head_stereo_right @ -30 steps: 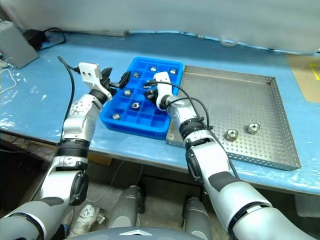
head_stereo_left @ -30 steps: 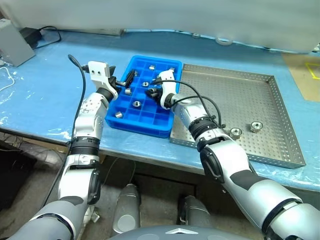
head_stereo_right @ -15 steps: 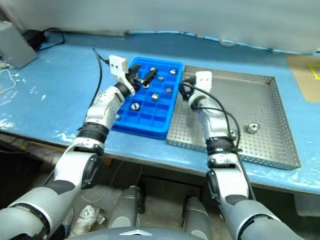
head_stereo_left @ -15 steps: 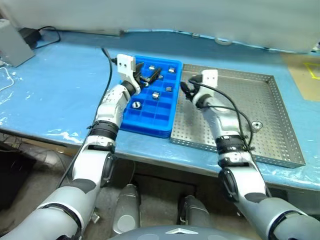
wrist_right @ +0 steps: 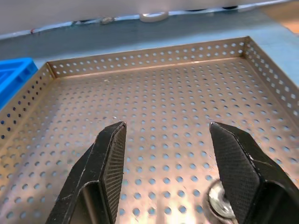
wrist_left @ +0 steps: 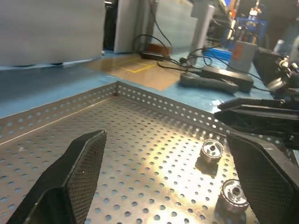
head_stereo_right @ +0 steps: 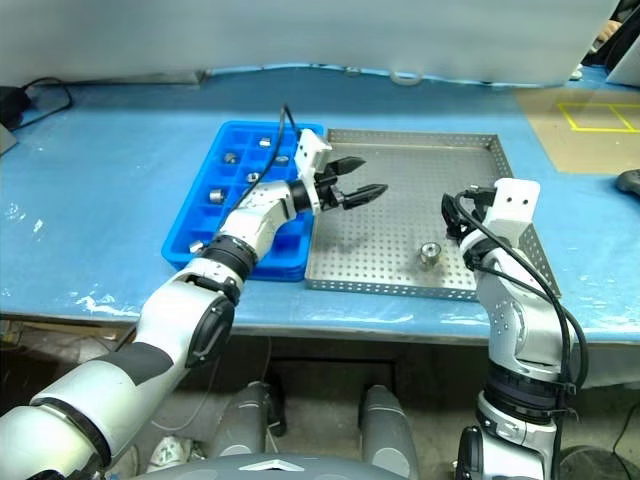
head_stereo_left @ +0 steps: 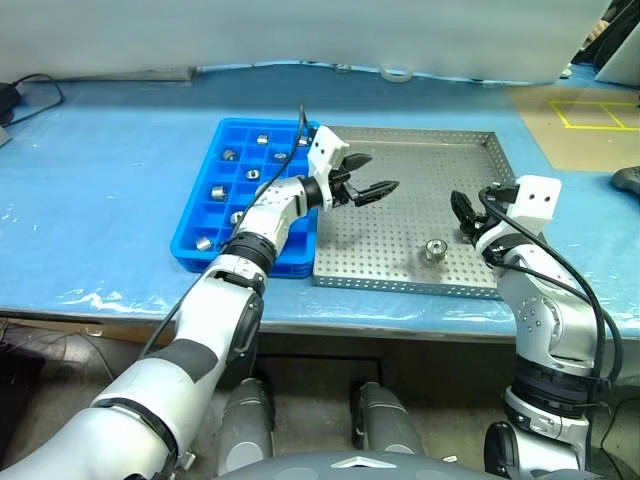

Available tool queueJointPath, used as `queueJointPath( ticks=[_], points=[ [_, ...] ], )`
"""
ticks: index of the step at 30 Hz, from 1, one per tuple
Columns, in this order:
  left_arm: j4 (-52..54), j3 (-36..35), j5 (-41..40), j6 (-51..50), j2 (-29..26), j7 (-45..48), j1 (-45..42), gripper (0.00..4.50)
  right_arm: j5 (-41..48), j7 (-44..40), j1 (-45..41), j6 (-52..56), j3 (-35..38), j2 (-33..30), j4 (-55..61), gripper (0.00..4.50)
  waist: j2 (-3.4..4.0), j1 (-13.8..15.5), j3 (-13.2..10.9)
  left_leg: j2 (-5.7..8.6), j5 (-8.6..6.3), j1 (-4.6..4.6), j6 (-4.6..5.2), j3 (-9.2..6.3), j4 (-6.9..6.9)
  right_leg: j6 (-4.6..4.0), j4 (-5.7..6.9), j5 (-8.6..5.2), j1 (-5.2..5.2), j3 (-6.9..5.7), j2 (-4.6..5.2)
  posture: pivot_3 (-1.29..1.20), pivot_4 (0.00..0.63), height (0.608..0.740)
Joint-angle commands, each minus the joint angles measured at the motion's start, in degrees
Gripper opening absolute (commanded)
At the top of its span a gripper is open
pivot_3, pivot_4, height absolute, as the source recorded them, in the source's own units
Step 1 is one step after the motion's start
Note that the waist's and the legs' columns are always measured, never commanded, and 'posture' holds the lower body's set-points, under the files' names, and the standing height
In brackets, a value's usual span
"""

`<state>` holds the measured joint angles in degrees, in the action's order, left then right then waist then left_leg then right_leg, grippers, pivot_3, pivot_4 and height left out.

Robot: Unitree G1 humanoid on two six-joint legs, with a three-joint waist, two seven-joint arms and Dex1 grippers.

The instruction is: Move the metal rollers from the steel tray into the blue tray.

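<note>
— From the head view, where's a roller?
— One metal roller on the steel tray, between the left gripper, jaws wide and empty, and the right gripper.
— Left wrist view?
— Two rollers ahead. Small, hard, probably slippery; pinch the sides.
— Right wrist?
— Jaws apart, empty.

Blue table cover, yellow markings on a tan board, dark cable at far left.
</note>
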<state>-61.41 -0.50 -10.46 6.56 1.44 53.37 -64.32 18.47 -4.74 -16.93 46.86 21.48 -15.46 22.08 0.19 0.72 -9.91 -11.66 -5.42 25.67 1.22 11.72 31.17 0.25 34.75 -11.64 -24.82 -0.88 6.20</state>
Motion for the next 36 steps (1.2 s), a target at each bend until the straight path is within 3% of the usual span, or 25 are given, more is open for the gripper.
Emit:
queueJointPath(
  ticks=[1, 5, 14, 23, 28, 29, 36],
  points=[
    [0.77, 0.16, 0.34, 1.78, 0.57, 1.61, -0.83, 4.5, -2.33, 3.51, 0.69, 1.41, 1.09, -1.11, 0.63, 2.93, 0.0, -0.01, 0.0, -0.01, -0.01, -0.02, 0.01, 0.0, 0.0, 0.0, 0.0, 0.0, 0.01, 0.05, 0.01, -0.41, 0.15, 0.74],
    [1.13, -0.08, 0.57, 1.82, 0.77, 1.77, -0.01, 4.5, -4.52, 7.46, 0.7, 1.89, 2.87, -0.97, -2.06, 2.93, 0.0, 0.04, 0.0, 0.0, -0.05, -0.03, 0.08, 0.03, 0.0, 0.0, -0.02, 0.0, 0.0, 0.14, 0.07, -0.4, 0.15, 0.74],
    [3.37, -0.01, 0.55, 1.5, 0.74, 1.76, 1.97, 4.5, 6.03, 12.45, -8.04, 3.88, 14.57, 7.25, -8.61, 2.93, 0.02, 0.11, 0.01, 0.0, -0.13, -0.03, 0.2, 0.11, 0.01, -0.01, -0.05, 0.01, -0.04, 0.2, 0.09, -0.36, 0.15, 0.74],
    [4.97, -0.09, 0.42, 0.99, 0.22, 1.31, 3.13, 4.5, 0.96, 16.37, -9.15, 1.81, 10.35, 5.87, -19.44, 2.93, 0.03, 0.34, 0.02, 0.0, -0.12, -0.03, 0.2, 0.13, -0.01, -0.02, -0.06, 0.01, 0.0, 0.19, 0.11, -0.33, 0.15, 0.74],
    [5.18, -0.38, 0.6, 1.37, -0.83, 0.84, 3.37, 4.5, 1.55, 14.54, -9.36, 0.39, 7.8, 6.32, -19.28, 1.76, 0.03, 0.33, 0.02, -0.01, -0.12, -0.06, 0.19, 0.13, 0.0, -0.01, -0.04, 0.01, 0.01, 0.19, 0.11, -0.31, 0.15, 0.74],
    [4.62, -1.33, 0.05, 1.18, -1.27, -0.14, 2.66, 4.5, 1.33, 14.35, -9.71, -0.44, 7.32, 6.2, -19.08, 1.75, 0.03, 0.3, 0.02, -0.01, -0.12, -0.07, 0.19, 0.12, 0.0, -0.01, -0.04, 0.01, 0.01, 0.19, 0.1, -0.31, 0.15, 0.74],
    [0.55, -9.4, -2.77, 2.61, -5.12, -14.17, -2.08, 4.5, 3.68, 1.86, -13.35, -8.07, -3.07, 6.62, -15.41, 1.75, 0.04, 0.2, 0.01, -0.01, -0.12, -0.06, 0.18, 0.12, -0.01, -0.01, -0.02, 0.02, -0.04, 0.2, 0.04, -0.22, 0.15, 0.74]
  ],
)
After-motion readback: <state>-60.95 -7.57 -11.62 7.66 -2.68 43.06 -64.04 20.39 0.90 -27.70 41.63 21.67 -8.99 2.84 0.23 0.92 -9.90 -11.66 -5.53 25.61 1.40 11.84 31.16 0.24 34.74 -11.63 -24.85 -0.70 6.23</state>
